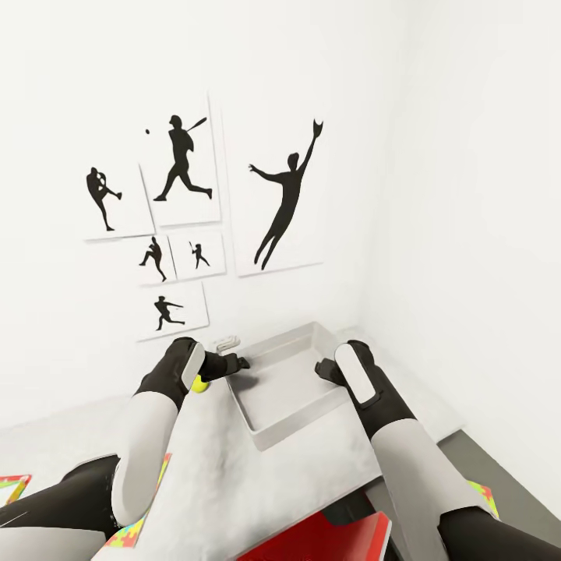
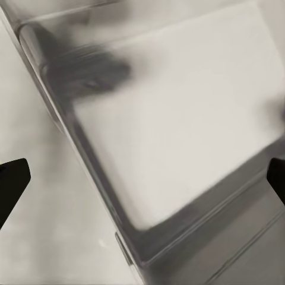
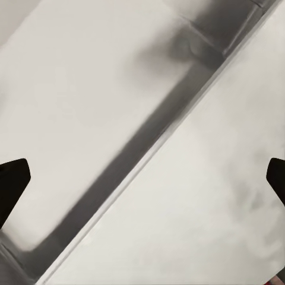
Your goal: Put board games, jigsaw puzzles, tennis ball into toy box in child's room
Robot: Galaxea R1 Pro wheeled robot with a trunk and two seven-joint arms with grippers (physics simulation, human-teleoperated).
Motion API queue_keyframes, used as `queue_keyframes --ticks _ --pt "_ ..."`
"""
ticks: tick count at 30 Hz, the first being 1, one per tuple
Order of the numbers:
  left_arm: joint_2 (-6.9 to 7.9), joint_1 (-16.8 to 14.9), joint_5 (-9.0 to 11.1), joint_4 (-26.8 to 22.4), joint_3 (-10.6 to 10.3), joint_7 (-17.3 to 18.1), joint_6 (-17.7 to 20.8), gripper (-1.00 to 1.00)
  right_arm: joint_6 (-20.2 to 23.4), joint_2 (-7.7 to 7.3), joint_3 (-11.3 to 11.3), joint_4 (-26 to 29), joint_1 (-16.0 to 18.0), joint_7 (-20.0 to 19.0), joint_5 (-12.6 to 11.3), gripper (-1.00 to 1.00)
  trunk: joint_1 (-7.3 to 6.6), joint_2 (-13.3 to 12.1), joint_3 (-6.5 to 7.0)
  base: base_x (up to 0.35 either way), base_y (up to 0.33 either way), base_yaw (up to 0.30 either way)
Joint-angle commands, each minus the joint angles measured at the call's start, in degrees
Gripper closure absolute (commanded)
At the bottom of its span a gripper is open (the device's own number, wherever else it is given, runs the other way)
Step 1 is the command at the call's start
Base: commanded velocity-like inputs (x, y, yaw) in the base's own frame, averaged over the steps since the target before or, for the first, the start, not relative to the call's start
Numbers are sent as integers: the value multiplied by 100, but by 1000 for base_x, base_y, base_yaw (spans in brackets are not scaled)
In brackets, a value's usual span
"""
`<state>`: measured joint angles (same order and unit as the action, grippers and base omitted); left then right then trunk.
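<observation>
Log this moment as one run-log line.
toy box: looks empty | left gripper: open, at rim | right gripper: open, at rim | tennis ball: on table

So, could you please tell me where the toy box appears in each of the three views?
Head view: toy box sits low at centre on the table, between both grippers.
Left wrist view: its floor and near wall.
Right wrist view: its wall runs diagonally.
Shared landmark: the box's rim.

Toy box (image 2: 178,136), translucent grey, seen from above on the table (image 2: 41,237); 1 corner of its rim nearest. Left gripper (image 2: 142,178) spread wide, 2 dark fingertips (image 2: 12,181) at opposite frame margins.
</observation>
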<state>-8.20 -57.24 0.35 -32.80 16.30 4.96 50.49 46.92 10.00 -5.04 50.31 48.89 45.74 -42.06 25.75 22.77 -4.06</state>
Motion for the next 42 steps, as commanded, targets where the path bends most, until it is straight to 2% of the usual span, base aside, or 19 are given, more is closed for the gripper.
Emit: queue_keyframes --ticks 1,42 --pt "-8 -6 1 -7 39 12 31 -100 11 0 -19 2 6 50 -48 -100 4 14 -23 0 0 0" --pt "0 -6 1 -7 25 31 32 -100 10 0 -121 -4 6 32 -40 -100 4 14 -400 0 0 0"
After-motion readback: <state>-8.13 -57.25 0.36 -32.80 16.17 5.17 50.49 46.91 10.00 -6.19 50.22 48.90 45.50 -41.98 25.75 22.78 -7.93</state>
